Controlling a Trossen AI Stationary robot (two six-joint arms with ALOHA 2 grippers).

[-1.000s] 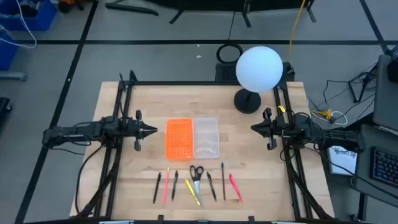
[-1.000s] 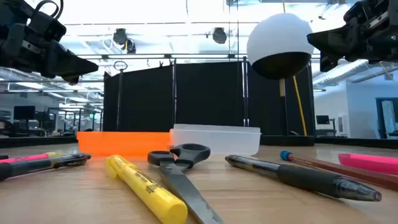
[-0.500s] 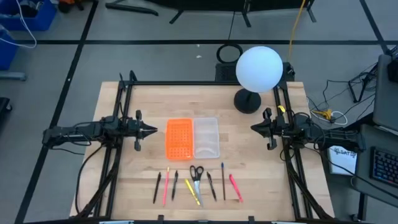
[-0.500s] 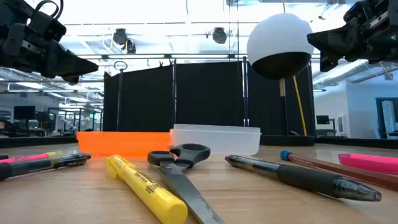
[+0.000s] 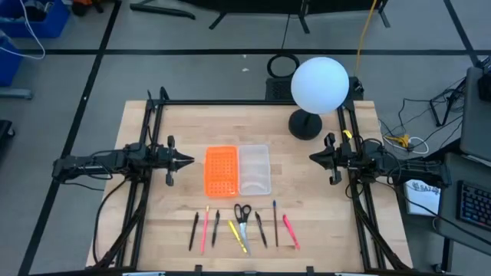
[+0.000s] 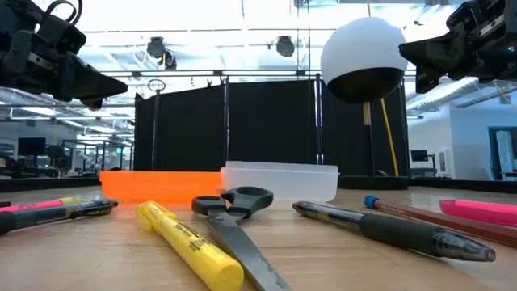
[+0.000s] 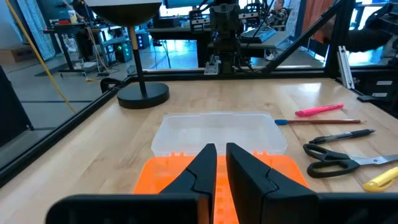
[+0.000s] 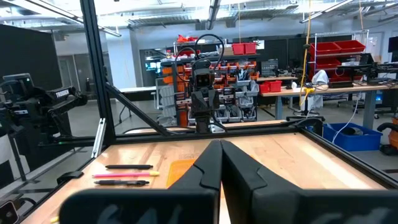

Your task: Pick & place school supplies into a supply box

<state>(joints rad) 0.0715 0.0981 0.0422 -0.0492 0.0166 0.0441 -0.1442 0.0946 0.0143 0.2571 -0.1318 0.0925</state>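
The supply box point(image 5: 255, 169), a shallow clear tray, rests flat at the table's middle beside an orange perforated piece point(image 5: 222, 170). The school supplies lie in a row near the front edge: black pens point(image 5: 194, 230), a pink pen point(image 5: 205, 228), a yellow marker point(image 5: 238, 238), scissors point(image 5: 242, 215), a blue-tipped pencil point(image 5: 275, 221) and a pink marker point(image 5: 290, 231). My left gripper point(image 5: 189, 160) hovers left of the orange piece, its fingers point(image 7: 208, 163) a narrow gap apart and nothing between them. My right gripper point(image 5: 312, 157) hovers right of the box, shut and empty.
A lamp with a white globe point(image 5: 320, 84) stands on a round black base point(image 5: 305, 124) at the far right of the table. Black frame rails point(image 5: 153, 138) run along both side edges. Bare wood lies between the box and the row of supplies.
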